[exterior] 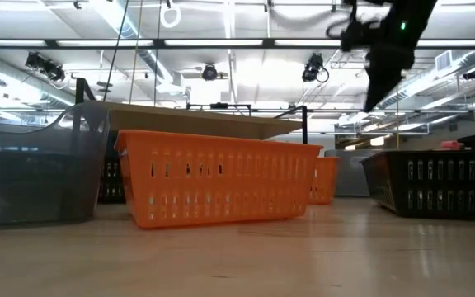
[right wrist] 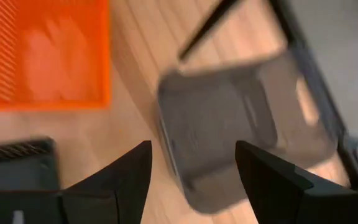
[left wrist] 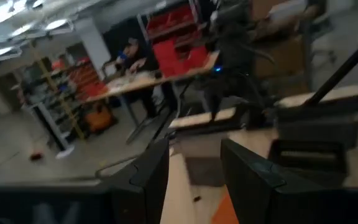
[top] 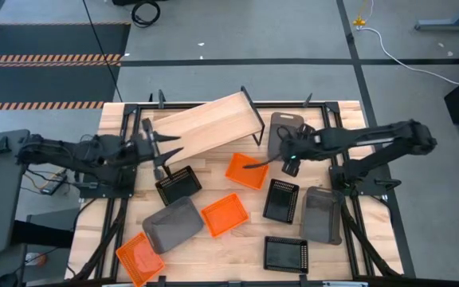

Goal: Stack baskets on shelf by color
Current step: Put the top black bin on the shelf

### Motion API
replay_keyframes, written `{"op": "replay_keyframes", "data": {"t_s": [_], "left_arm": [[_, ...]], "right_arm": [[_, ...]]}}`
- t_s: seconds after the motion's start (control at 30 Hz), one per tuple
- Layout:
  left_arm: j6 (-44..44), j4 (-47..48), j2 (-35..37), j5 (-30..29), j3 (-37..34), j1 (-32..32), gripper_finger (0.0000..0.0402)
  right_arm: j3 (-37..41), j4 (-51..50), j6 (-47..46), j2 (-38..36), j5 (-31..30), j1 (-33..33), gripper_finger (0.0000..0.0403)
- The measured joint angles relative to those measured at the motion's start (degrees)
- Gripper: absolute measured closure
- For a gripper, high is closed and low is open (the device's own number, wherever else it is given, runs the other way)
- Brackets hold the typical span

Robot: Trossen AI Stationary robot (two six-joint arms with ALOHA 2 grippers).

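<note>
The shelf [top: 209, 125] sits tilted at the far middle of the worktop [top: 213, 243]. Orange, black and dark-grey baskets lie scattered on the worktop, none on the shelf. The left gripper [left wrist: 194, 171] hangs by the shelf's left end above a black basket [top: 177, 185], jaws released and empty. The right gripper [right wrist: 191, 171] hovers between an orange basket [top: 246, 171] and a dark-grey bin [right wrist: 241, 118], jaws spread, holding nothing.

Bare tabletop [top: 213, 169] between tilted shelf [top: 207, 123] and scattered baskets; orange basket [top: 246, 171] beside the shelf's leg.
</note>
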State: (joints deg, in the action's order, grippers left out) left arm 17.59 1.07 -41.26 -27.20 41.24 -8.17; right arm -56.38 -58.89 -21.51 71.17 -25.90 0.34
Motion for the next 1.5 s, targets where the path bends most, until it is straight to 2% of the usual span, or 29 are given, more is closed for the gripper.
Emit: {"op": "replay_keyframes", "data": {"t_s": [0.07,0.17,0.37,0.63,0.87,1.07,1.37,1.5], "left_arm": [[-1.83,2.17,-2.65,0.07,2.25,1.56,0.025],[-4.64,4.84,-5.23,2.61,1.95,3.0,0.0253],[-10.2,7.08,-7.21,3.4,1.46,4.28,0.0254],[-16.99,7.85,-7.49,4.55,1.46,1.14,0.0253],[-20.03,7.84,-7.49,4.57,1.46,-2.6,0.0253],[-22.44,7.99,-7.49,4.55,1.46,-5.5,0.0253],[-23.01,8.75,-7.49,4.52,1.46,-7.21,0.0253],[-23.26,8.73,-7.49,4.5,1.46,-7.21,0.0253]], "right_arm": [[0.0,-2.89,-0.75,2.97,-0.01,-0.3,0.016],[0.0,-4.55,0.28,5.76,0.23,-0.94,0.0159],[1.16,1.58,5.45,7.35,3.38,-3.59,0.0173],[7.06,8.7,13.57,7.57,7.63,-9.3,0.0187],[11.31,14.23,18.58,7.53,8.08,-12.72,0.0197],[12.31,15.58,21.67,7.53,8.53,-12.98,0.0254],[12.33,15.41,27.71,7.53,11.17,-13.46,0.0385],[10.86,12.56,27.64,7.53,9.81,-14.66,0.0388]]}}
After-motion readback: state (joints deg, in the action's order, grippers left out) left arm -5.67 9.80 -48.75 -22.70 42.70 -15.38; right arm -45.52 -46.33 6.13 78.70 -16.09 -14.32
